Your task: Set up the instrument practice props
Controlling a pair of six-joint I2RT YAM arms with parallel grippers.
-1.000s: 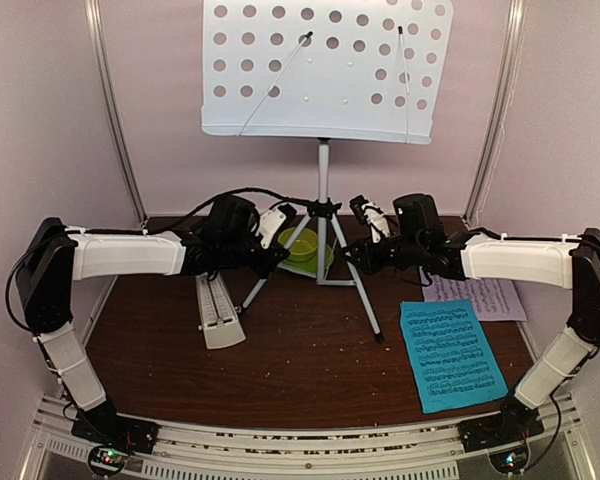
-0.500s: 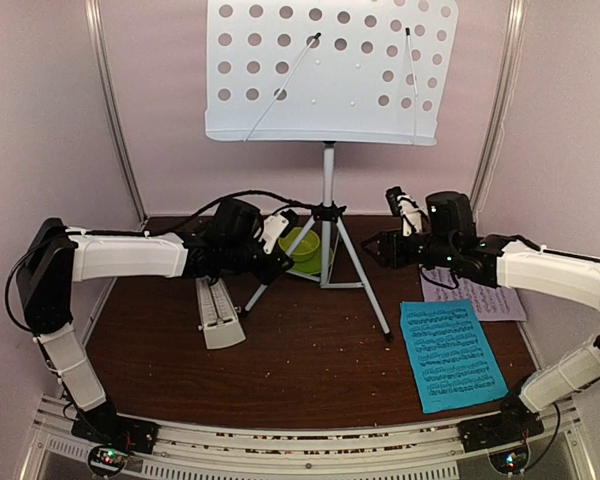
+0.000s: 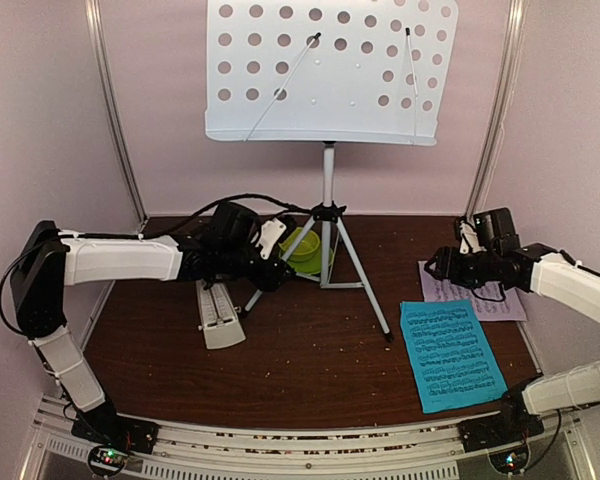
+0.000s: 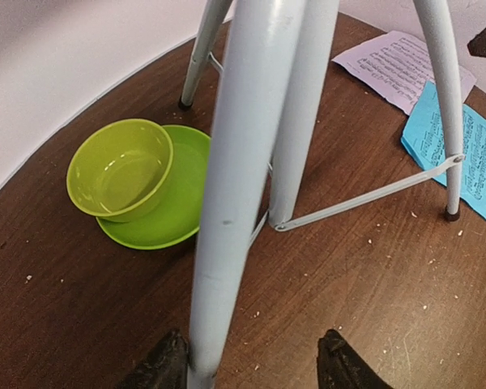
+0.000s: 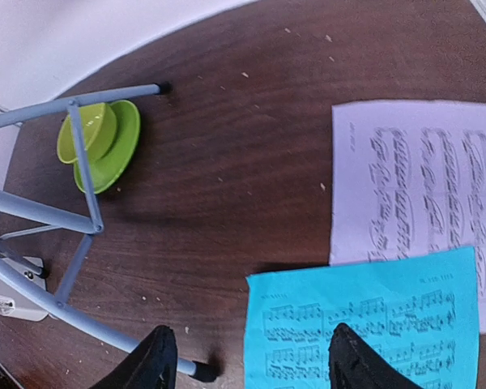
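Observation:
The pale perforated music stand [image 3: 330, 70] stands upright on its silver tripod [image 3: 327, 215] at the back middle. My left gripper [image 3: 273, 272] is open around the tripod's left leg [image 4: 235, 186], which rests against the left finger with a gap to the right one. The cream metronome [image 3: 218, 312] lies flat below my left arm. The blue sheet [image 3: 452, 355] lies at front right, overlapping the pale pink sheet [image 3: 475, 295] behind it. My right gripper [image 3: 435, 268] hovers open and empty above the left edges of the blue sheet [image 5: 373, 324] and the pink sheet [image 5: 421, 178].
A lime-green bowl [image 3: 302, 248] on its saucer [image 4: 174, 211] sits between the tripod's legs at the back. The tripod's right leg ends in a dark foot [image 3: 384, 337] near the blue sheet. Pale walls and metal posts close in the brown table [image 3: 310, 370].
The right gripper opened, let go of the tripod's right leg and pulled away rightward to above the sheets. The left gripper opened around the left leg. The stand settled slightly at first.

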